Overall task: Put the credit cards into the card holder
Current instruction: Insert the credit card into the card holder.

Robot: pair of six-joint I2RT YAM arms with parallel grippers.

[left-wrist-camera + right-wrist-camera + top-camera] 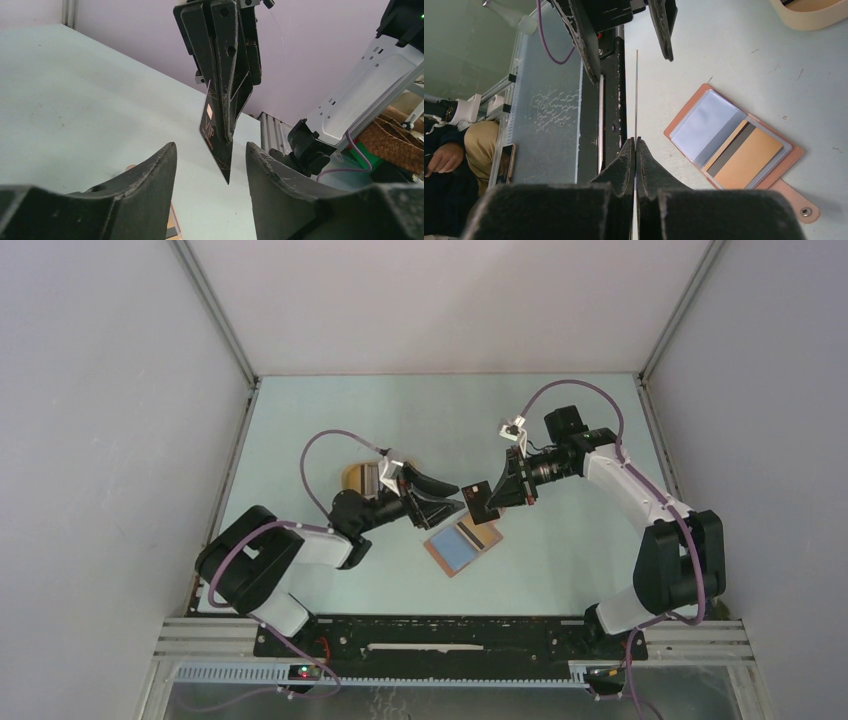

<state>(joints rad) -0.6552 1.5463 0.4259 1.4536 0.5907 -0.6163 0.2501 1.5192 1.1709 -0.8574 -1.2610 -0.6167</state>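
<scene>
Black plastic, thin and flat: dark card (216, 135) hanging in the air over the middle of the bench (330, 410), not lying on it. Pinched at one long edge between the fully shut fingers of the right claw (636, 150), with the other edge free and pointing toward the left arm. From the right wrist seen edge-on, only as one fine line running straight out from the fingertips.

Free edge standing just in front of the gap of the left claw (210, 146), not yet between the fingers, one finger toward each flat side. Long axis of the card running across the line from one claw to the other. Left claw about half open and holding nothing. Small gap visible between each finger and the card, so no touching as far as can be told. Looks like a handover from right to left, not yet made. For that, first a move forward over the card's free edge, then a squeeze on the flat sides needed, without any sideways push that could twist the card in the right claw.

Below, a little toward the near edge: card holder (462, 547), lying open and flat on the bench, reddish-brown rim, blue-grey pocket in one half, tan card (746, 157) with a black stripe already sitting in the other half. Both claws about equally near, above it.

Further out, behind the left arm toward the far left corner: yellow tray (355, 477), well apart from the holder.
</scene>
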